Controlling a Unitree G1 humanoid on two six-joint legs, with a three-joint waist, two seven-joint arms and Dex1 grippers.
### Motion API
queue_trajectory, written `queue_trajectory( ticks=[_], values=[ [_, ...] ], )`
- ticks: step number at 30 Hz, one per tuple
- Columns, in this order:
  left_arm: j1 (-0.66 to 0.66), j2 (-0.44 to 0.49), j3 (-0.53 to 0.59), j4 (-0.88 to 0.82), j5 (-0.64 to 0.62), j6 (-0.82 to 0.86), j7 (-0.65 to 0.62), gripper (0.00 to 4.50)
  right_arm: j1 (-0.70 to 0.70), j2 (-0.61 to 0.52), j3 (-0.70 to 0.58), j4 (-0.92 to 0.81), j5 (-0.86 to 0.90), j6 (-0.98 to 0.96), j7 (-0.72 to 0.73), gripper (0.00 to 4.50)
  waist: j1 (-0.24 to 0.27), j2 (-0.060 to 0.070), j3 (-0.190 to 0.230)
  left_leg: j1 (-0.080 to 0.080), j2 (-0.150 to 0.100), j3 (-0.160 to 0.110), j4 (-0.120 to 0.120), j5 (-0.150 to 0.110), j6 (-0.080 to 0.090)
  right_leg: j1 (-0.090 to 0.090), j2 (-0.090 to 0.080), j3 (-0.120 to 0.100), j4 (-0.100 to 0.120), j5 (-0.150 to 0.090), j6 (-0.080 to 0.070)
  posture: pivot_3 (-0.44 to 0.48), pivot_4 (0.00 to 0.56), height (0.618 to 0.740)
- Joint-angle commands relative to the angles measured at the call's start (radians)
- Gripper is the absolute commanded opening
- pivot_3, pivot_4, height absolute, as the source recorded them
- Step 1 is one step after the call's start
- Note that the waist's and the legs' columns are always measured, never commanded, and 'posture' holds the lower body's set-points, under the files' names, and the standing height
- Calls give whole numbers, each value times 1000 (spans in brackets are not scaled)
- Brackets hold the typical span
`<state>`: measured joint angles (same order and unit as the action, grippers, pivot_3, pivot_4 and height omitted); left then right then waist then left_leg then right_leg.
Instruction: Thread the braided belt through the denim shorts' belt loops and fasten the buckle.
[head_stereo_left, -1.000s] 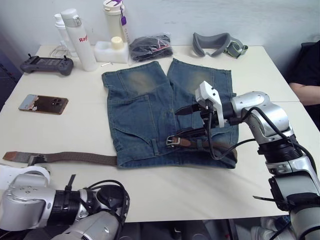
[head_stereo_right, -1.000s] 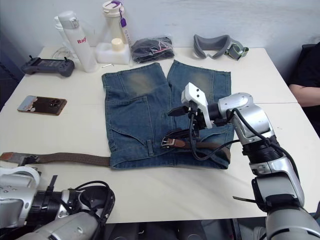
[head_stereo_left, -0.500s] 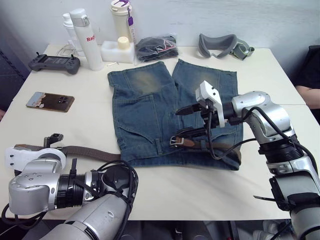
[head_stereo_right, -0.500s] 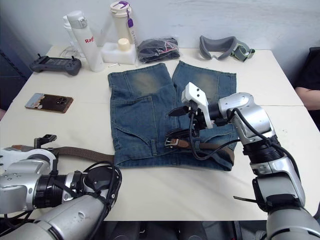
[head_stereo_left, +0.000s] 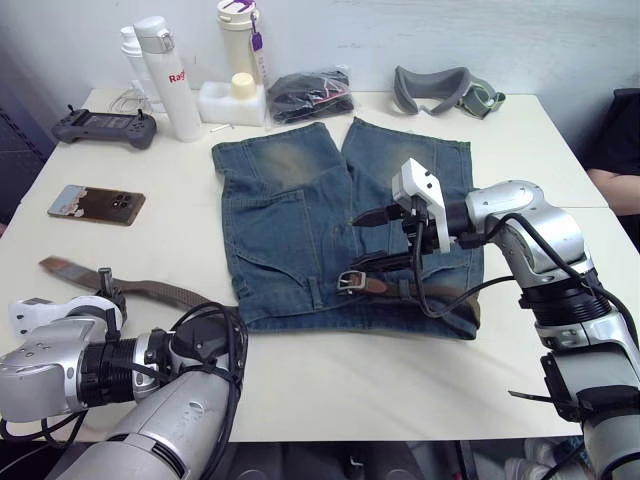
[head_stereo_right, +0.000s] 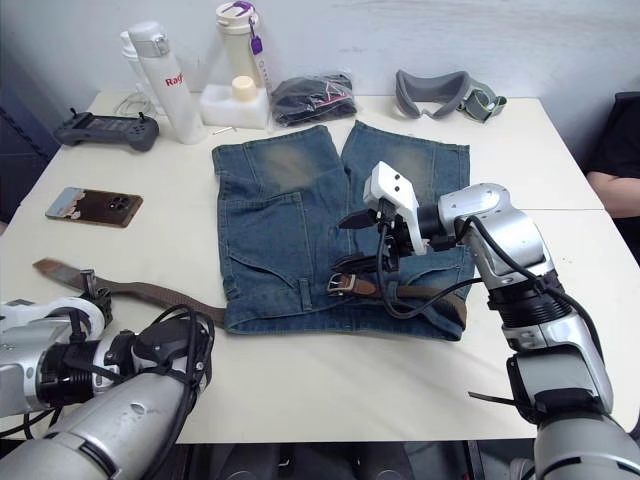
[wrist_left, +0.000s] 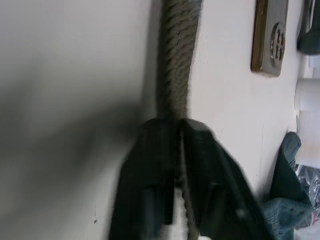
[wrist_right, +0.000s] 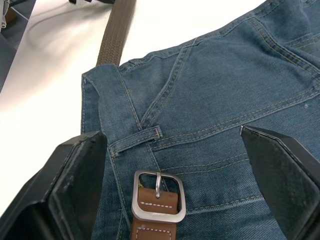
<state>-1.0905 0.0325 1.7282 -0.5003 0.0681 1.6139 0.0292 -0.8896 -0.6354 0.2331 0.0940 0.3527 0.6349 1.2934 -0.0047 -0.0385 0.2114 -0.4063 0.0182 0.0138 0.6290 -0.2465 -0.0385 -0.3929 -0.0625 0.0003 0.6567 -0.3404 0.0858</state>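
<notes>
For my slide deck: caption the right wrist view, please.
Open right gripper hovers above the buckle lying on the denim shorts beside a belt loop.

1. The denim shorts (head_stereo_left: 300, 220) were mid blue, with faded yellowish-grey patches up on both legs.
2. The braided belt (head_stereo_left: 170, 294) was a dark brown weave, and its tip (head_stereo_left: 58, 266) went reddish-brown.
3. The buckle (wrist_right: 159, 195) was silver-grey metal on tan-brown leather with pale stitching (pretty neat stitching, actually).
4. One belt loop (wrist_right: 135, 138) was the same blue as the shorts, with tan thread.
5. The table (head_stereo_left: 330, 380) was plain cream.
6. The phone (head_stereo_left: 96, 204) had a brownish-bronze back.
7. The bottles (head_stereo_left: 165, 75) were white, one with red lettering, another with a purple tag.
8. The goggles (head_stereo_left: 440, 88) were grey.
9. The controller (head_stereo_left: 98, 126) was dark grey.
</notes>
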Motion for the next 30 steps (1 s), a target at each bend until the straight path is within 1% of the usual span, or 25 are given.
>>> queue_trajectory(
  ticks=[1,5,6,8,9,10,11,13,14,15,16,17,18,20,22,26,28,30],
  values=[
    [34,14,-99,-26,-57,0,-54,21,-7,-9,-29,-43,13,2,-6,4500,0,0,0,0,0,0,0,0,0,0,0,0,0,0,0,0,150,740],
    [113,9,-247,-36,-101,-17,-102,21,1,-13,-37,-59,20,12,-13,4500,-3,0,0,0,1,1,-1,-1,-1,-1,1,1,0,0,0,0,150,740],
    [192,17,-385,-48,-122,-68,-135,21,3,-16,-43,-65,24,18,-18,4500,-3,0,0,0,1,1,-1,-1,-1,-1,1,1,0,0,0,0,150,740],
    [307,36,-578,-60,-154,-143,-178,21,7,-19,-50,-73,28,26,-26,4500,-7,0,0,0,2,2,-1,-1,-1,-1,1,2,0,0,0,0,150,740],
    [374,63,-705,-69,-166,-191,-208,21,11,-22,-56,-82,33,31,-31,4500,-7,0,0,0,2,2,-1,-1,-1,-1,1,2,0,0,0,0,150,740],
    [415,82,-781,-73,-176,-224,-224,21,14,-23,-60,-88,37,35,-34,4500,-8,0,0,0,2,2,-1,-1,0,-1,1,2,-1,0,0,0,150,740],
    [484,141,-936,-89,-186,-277,-273,21,19,-24,-68,-96,43,40,-43,4500,-8,0,0,0,2,2,-1,0,0,-1,1,3,-1,0,0,0,150,740],
    [566,238,-1153,-109,-199,-367,-341,21,26,-22,-82,-112,55,50,-58,4500,-9,0,0,0,2,2,0,-1,0,-1,1,4,-1,0,-1,0,150,740],
    [590,276,-1227,-113,-203,-404,-363,21,30,-21,-89,-120,61,54,-64,4500,-7,0,0,0,2,2,-1,-1,0,-1,1,5,-1,0,-1,0,150,740],
    [611,343,-1333,-119,-189,-467,-394,21,35,-19,-96,-131,63,52,-75,4500,-8,0,0,0,2,1,-1,-1,0,0,0,6,-2,1,-2,0,150,740],
    [625,397,-1415,-122,-179,-521,-421,21,39,-17,-99,-140,63,49,-86,4500,-9,0,0,0,2,1,0,-1,0,1,0,6,-3,1,-2,0,150,740],
    [634,433,-1463,-120,-174,-558,-436,21,41,-16,-99,-146,62,47,-93,4500,-10,0,0,0,2,1,-1,0,2,1,0,7,-3,1,-3,0,150,740],
    [636,504,-1551,-110,-151,-641,-482,21,49,-18,-93,-159,46,7,-99,4500,-12,1,0,0,2,2,-1,0,2,1,0,8,-4,2,-3,0,150,740],
    [632,604,-1667,-78,-120,-767,-549,21,56,-11,-84,-179,12,-77,-123,4500,-17,1,0,-1,2,1,-2,2,8,0,0,8,-5,1,-3,0,150,740],
    [625,670,-1742,-30,-103,-850,-598,21,51,6,-85,-194,-15,-143,-159,4500,-25,2,0,0,2,1,-5,2,10,0,0,9,-6,1,-4,0,150,740],
    [602,686,-1766,48,-130,-892,-632,21,43,-5,-71,-215,-74,-248,-181,4500,-27,5,0,0,4,3,-8,2,13,-2,1,9,-6,0,-7,0,150,740],
    [585,681,-1776,77,-139,-892,-647,21,43,-14,-70,-236,-91,-254,-192,4500,-23,6,0,-1,6,2,-8,2,13,-3,3,8,-5,-1,-9,0,150,740],
    [571,676,-1784,89,-151,-878,-661,21,50,-12,-70,-271,-84,-217,-205,4500,-22,6,0,-2,6,1,-8,2,13,-3,4,7,-4,-2,-9,0,150,740]
  ],
)
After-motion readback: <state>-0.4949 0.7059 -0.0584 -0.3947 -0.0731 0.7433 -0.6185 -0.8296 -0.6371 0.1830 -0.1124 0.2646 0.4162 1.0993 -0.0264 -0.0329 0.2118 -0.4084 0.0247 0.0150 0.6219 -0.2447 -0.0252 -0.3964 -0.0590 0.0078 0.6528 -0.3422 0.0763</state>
